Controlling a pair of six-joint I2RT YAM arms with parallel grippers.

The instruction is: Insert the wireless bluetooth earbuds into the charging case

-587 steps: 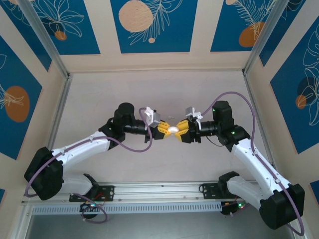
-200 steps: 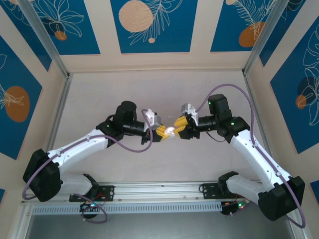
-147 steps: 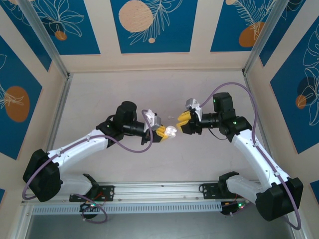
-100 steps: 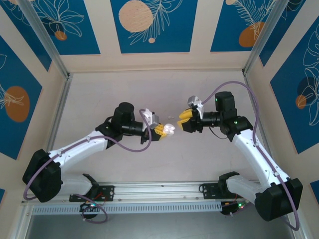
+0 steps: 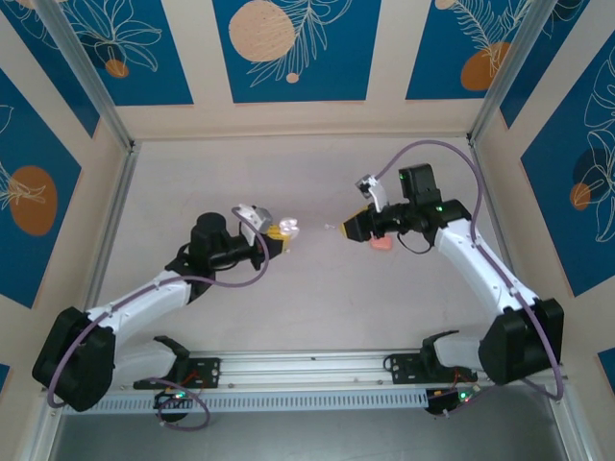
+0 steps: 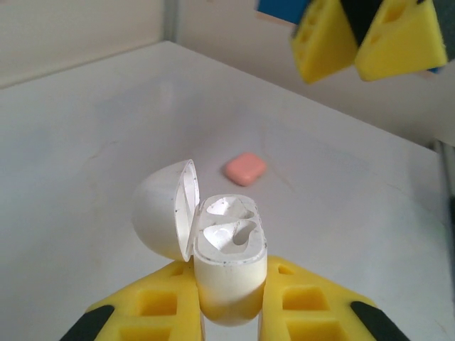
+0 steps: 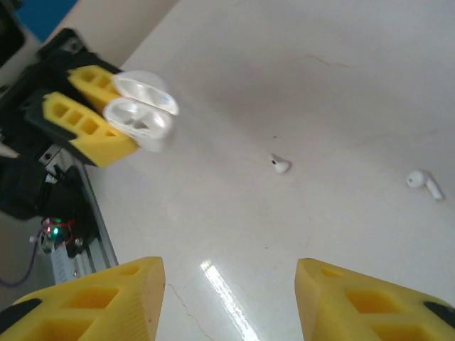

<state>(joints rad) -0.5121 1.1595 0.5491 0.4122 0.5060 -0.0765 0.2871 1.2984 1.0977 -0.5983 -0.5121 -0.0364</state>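
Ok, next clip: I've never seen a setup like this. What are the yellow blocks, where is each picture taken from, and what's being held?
Two robot arms work over a pale table; the yellow blocks are their two-finger grippers. One picture looks down from overhead; the other two come from a camera on each wrist. The left gripper is shut on a glossy white oval charging case with its lid flipped open. The right gripper is open and empty. On the table lie two tiny white earbuds and a small salmon-pink rounded case.
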